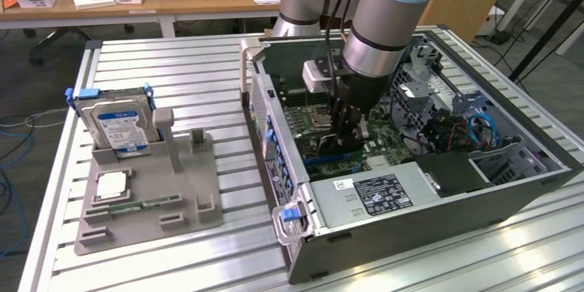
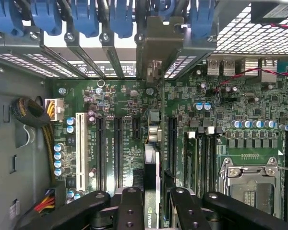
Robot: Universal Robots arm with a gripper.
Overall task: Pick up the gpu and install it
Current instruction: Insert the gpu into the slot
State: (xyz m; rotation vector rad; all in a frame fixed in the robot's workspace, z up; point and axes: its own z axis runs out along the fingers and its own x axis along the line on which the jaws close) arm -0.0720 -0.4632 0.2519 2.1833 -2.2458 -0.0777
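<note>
The gpu [image 2: 152, 158] is pinched edge-on in my gripper [image 2: 151, 203], down inside the open computer case [image 1: 429, 196] over the motherboard [image 2: 221, 110], bracket end toward the case's rear slot wall so it lines up with the slots.

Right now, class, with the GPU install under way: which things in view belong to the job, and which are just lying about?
Part of the job:
- gpu, held edge-on over the motherboard slots
- gripper, closed on the card
- open computer case
- motherboard

Lying about:
- hard drive, upright in the grey holder
- memory stick on that holder
</note>
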